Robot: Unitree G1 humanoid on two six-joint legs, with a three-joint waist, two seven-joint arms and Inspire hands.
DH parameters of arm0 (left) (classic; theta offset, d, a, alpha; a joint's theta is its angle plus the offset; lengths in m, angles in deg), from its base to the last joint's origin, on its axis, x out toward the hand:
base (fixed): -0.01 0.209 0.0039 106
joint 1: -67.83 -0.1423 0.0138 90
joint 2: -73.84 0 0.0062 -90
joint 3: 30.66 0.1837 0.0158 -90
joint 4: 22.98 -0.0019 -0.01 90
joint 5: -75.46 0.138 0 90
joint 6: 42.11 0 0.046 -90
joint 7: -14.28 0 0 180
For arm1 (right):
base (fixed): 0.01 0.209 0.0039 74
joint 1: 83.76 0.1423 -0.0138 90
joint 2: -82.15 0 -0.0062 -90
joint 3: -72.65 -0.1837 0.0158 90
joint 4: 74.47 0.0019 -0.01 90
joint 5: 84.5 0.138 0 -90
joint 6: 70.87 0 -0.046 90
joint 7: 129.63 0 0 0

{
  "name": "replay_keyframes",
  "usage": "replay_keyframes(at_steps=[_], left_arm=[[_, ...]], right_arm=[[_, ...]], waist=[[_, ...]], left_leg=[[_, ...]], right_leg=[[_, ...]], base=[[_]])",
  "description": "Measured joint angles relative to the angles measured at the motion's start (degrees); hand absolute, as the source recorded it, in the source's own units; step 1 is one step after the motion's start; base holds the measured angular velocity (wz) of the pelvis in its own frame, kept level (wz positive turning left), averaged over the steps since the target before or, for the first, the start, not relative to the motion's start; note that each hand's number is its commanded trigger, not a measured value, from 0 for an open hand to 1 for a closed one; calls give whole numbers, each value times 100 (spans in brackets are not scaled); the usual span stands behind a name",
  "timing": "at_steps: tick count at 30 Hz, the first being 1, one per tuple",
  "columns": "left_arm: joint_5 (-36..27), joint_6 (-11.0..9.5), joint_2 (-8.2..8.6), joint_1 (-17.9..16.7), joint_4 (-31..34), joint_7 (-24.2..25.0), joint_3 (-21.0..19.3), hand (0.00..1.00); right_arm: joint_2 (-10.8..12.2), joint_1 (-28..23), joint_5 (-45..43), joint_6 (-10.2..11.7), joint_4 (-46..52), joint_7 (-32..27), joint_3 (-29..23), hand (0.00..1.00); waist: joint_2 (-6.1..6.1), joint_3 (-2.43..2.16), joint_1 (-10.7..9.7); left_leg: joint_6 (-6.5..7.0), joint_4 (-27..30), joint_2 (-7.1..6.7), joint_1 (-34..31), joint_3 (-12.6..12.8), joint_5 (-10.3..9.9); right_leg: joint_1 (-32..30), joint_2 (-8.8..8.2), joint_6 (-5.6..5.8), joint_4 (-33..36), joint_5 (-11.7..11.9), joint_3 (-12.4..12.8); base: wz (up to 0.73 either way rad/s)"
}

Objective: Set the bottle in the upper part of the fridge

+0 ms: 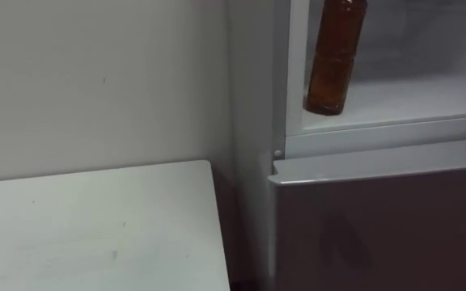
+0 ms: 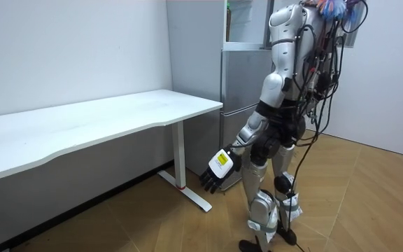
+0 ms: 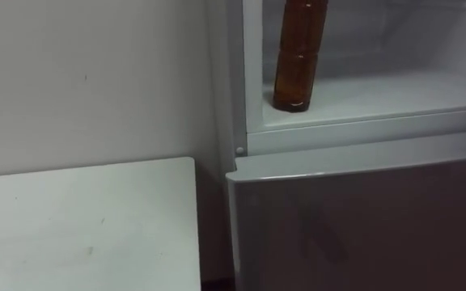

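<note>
Standing in the white upper fridge, the brown plastic bottle is judged placed; closing is needed next, with the left hand fingers held loose and empty.

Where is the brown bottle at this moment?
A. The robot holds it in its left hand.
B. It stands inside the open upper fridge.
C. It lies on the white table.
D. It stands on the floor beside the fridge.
B: the bottle stands on the shelf of the upper fridge, near its left front corner, while the left hand hangs open and holds nothing.
</note>
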Motion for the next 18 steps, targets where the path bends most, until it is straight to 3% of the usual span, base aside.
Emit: replay_keyframes(at_steps=[7, 11, 18], left_arm=[[33, 3, -13, -74, -4, 55, -23, 0], [50, 20, -5, -78, -47, 87, -20, 0], [69, 139, -8, -178, -48, 97, -26, 0]], right_arm=[[1, 114, 246, -15, -798, 485, -6, 0], [3, 312, 506, -250, -1318, 713, -45, 0], [30, 343, 1046, -392, -1503, 729, -376, 0]], waist=[[-30, 26, -12], [-81, 38, -2], [-82, 37, -25]], left_leg=[[-2, -11, -5, 31, -2, -2], [-3, -10, -5, 29, -11, -3], [-3, -7, -8, 31, -26, -3]], right_leg=[[24, 0, 5, -10, -31, 17], [31, 1, 2, -11, -34, 12], [48, -4, 2, -4, -47, -4]], base=[[0], [0], [0]])
